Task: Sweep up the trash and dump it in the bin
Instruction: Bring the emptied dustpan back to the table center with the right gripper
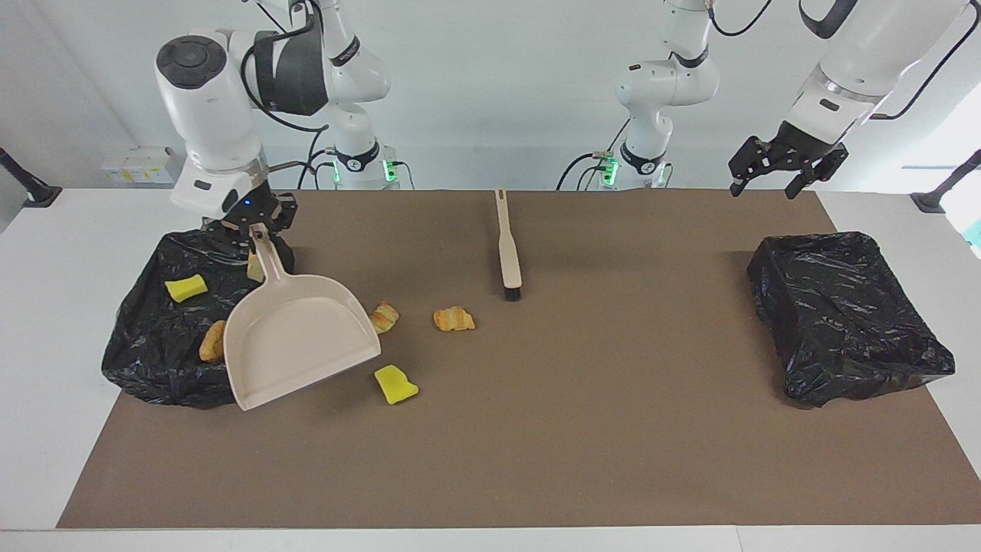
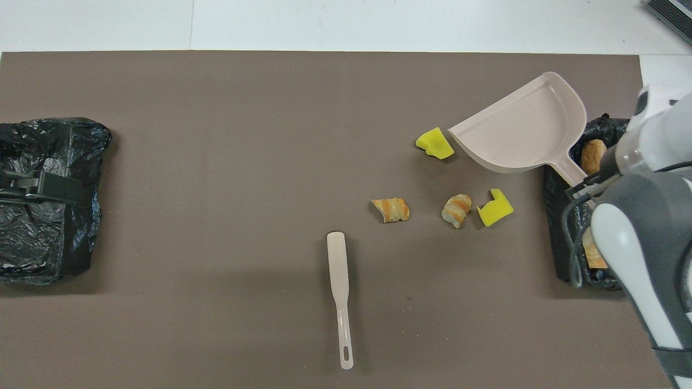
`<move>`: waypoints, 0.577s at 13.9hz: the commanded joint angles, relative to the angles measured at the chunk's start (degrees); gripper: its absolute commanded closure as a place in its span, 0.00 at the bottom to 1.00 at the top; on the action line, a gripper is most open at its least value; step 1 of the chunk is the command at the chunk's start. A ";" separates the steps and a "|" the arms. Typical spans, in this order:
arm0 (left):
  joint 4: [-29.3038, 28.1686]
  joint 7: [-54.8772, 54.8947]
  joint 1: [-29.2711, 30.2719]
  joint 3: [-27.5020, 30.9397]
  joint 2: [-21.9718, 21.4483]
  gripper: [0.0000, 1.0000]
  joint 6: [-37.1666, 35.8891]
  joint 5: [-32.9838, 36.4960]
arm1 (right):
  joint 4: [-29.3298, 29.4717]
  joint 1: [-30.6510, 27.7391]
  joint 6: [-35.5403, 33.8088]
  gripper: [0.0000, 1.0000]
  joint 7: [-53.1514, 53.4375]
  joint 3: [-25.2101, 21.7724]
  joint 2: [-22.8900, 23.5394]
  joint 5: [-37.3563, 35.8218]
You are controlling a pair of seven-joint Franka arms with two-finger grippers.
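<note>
Four trash pieces lay loose on the brown mat [image 1: 536, 460] of the table: a yellow foam chunk [image 1: 395, 384] just off the dustpan's open lip, a second yellow chunk [image 2: 494, 207] hidden under the pan in the facing view, a croissant toy [image 1: 384, 317] close by that chunk's side, and another croissant toy [image 1: 454, 319] a little further toward the left arm's end. Three more pieces sat in the black-bagged bin [image 1: 146, 360] at the right arm's end: one yellow chunk [image 1: 185, 288] and two bread rolls [image 1: 212, 341]. The beige dustpan [image 1: 299, 337] hung tilted over the bin's edge and the mat, handle running up to the right hand [image 1: 257, 230], which was pinching the handle end; the open lip faced away from the robots and toward the loose pieces. Judged: the remaining trash lay just beside the pan, toward the table's middle, so the right arm was much the nearer. The brush [image 1: 506, 245] lay untouched on the mat, long axis running toward and away from the robots, bristles at the end away from them. The left hand [image 1: 788, 165], fingers spread and holding nothing, waited in the air above the second bagged bin [image 1: 847, 314]. No brand, label or writing could be read.
</note>
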 commanded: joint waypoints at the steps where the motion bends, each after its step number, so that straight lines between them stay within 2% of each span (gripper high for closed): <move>1: -0.10 0.08 0.10 0.13 -0.08 0.00 0.79 0.92 | 0.58 4.95 4.07 1.00 13.44 -0.25 3.11 4.82; 8: -0.19 -0.01 0.10 0.13 -0.17 0.00 0.53 1.19 | 2.16 18.92 19.19 1.00 37.70 -0.25 12.60 8.62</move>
